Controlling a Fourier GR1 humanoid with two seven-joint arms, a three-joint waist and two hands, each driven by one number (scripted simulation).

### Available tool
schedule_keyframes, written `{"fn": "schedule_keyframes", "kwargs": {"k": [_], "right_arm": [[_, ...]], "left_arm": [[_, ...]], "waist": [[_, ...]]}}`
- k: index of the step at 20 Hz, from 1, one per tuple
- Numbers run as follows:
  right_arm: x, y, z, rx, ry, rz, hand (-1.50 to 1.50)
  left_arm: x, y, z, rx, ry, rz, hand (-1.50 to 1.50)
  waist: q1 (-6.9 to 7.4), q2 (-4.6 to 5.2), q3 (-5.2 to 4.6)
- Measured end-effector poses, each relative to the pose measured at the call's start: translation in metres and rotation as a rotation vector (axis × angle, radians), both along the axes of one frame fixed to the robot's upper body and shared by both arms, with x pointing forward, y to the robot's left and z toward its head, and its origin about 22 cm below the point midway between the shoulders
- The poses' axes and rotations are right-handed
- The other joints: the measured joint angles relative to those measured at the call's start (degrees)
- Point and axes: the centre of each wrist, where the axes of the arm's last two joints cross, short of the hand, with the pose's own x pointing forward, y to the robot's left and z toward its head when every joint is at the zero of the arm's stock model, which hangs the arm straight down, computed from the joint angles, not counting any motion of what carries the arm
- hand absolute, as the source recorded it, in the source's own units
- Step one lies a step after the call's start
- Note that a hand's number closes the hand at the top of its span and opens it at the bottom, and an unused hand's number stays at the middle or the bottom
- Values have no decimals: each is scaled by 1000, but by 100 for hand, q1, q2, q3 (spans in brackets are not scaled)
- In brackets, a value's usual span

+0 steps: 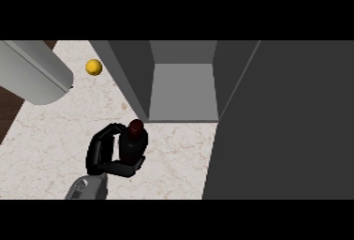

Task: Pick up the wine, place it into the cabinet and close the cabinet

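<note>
The wine bottle [134,140] was seen enclosed by the left hand [104,157], its fingers [110,129] and thumb curled round the dark body, the red-capped neck left showing above them. It was held over the marble table [62,140], just before the open cabinet [181,89]. A yellow fruit [94,67] lay near the table's far edge.

Single head view, steeply down onto counter [55,140], cabinet [183,89] ahead.
</note>
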Motion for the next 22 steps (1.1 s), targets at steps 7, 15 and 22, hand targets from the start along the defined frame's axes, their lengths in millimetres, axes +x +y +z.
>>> {"fn": "schedule_keyframes", "kwargs": {"k": [7,15,22], "right_arm": [[1,-4,0,3,2,-15,-150],[3,-3,-1,8,11,2,-150],[4,-3,-7,14,30,2,-150]], "left_arm": [[6,-30,43,-50,-45,-80,150],[11,-83,119,-127,-50,-132,150],[26,-117,182,-127,-35,-113,150]], "waist": [[3,-8,3],[-9,-10,3],[-34,3,4]]}}
